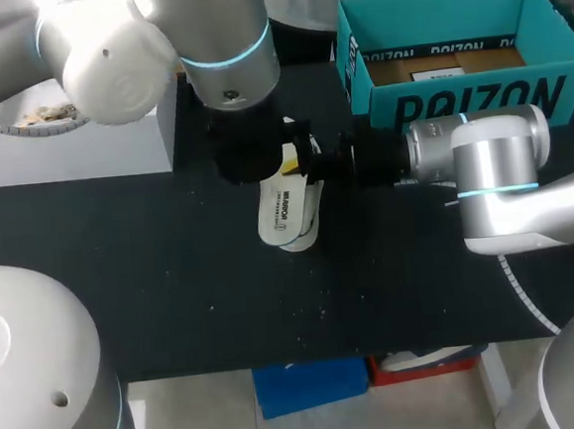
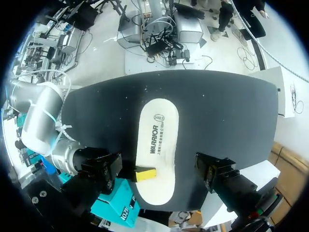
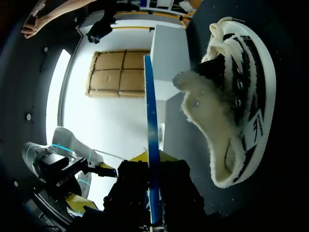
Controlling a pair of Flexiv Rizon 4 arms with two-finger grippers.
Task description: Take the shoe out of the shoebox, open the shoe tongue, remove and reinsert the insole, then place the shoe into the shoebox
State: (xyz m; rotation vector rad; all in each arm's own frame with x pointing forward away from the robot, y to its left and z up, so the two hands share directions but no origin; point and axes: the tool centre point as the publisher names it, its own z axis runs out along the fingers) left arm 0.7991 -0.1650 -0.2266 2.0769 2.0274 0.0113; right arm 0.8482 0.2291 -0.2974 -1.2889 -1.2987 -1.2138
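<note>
Looking down on the black table (image 1: 172, 273), we see our right arm come in from the right. The right gripper (image 3: 152, 156) is clamped on the far end of the white insole (image 2: 155, 140), one yellow tip on each face. From the right wrist the insole shows edge-on, as a thin blue strip between the fingers. It is held flat above the table, printed side up.

The shoe (image 3: 236, 96) is out of the box. It lies on the table beside and under the insole, with its fleece-lined opening spread wide and its black-and-white striped side showing.

Our left arm comes in from the far left, and the left gripper (image 1: 251, 160) hangs over the far end of the insole. It is wide open.

The teal shoebox (image 1: 477, 102) stands open at the far right. A white box (image 1: 73, 150) sits at the far left.
</note>
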